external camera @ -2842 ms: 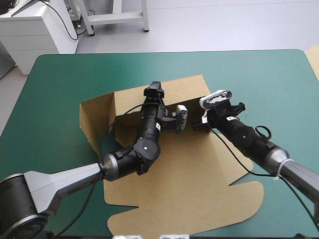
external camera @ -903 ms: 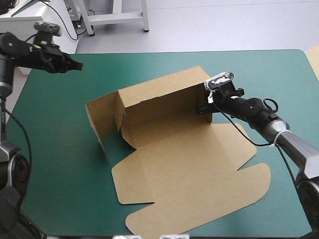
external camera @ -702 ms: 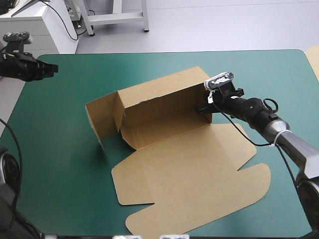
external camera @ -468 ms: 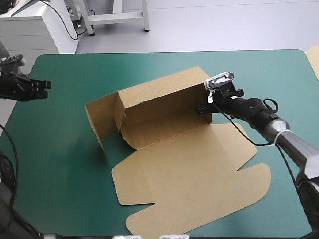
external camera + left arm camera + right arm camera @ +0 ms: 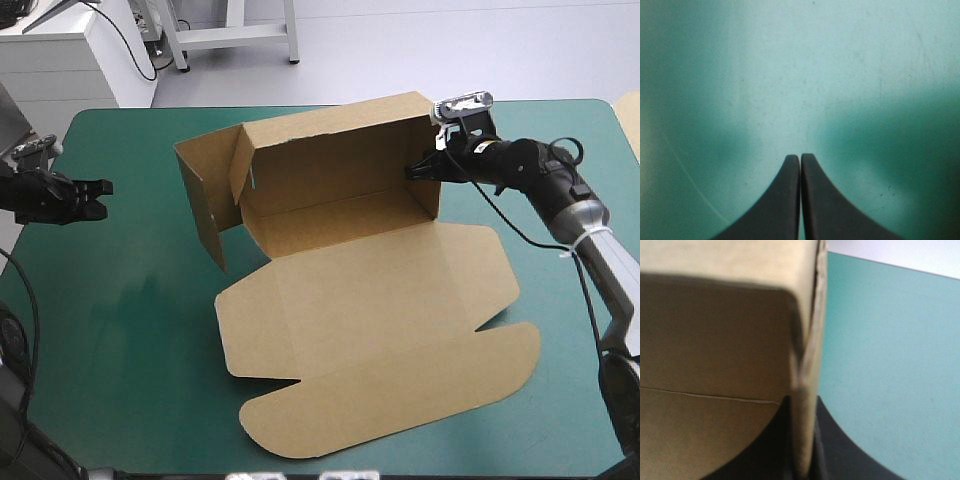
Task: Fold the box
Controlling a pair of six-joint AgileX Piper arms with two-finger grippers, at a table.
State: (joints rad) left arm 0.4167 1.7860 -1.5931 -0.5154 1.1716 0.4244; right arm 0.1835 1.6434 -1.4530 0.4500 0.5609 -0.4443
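Note:
The brown box (image 5: 340,215) stands near the table's far edge with its back wall and left side wall (image 5: 200,195) raised. Its lid panel (image 5: 380,330) lies flat toward the near side. My right gripper (image 5: 420,170) is shut on the box's right end wall from the right. In the right wrist view the board's edge (image 5: 805,390) runs between my black fingers (image 5: 832,450). My left gripper (image 5: 100,187) hovers by the table's left edge, well left of the box. It is shut and holds nothing (image 5: 800,160), with only the teal-green cover in front of it.
The box's back wall stands close to the table's far edge (image 5: 330,105). Bare teal-green cover (image 5: 130,300) stretches between my left gripper and the box. The rounded lid flaps (image 5: 300,430) reach toward the near edge.
The right gripper has pulled the box toward the far edge, raising its end wall. The left arm has swung from the box to the table's left edge.

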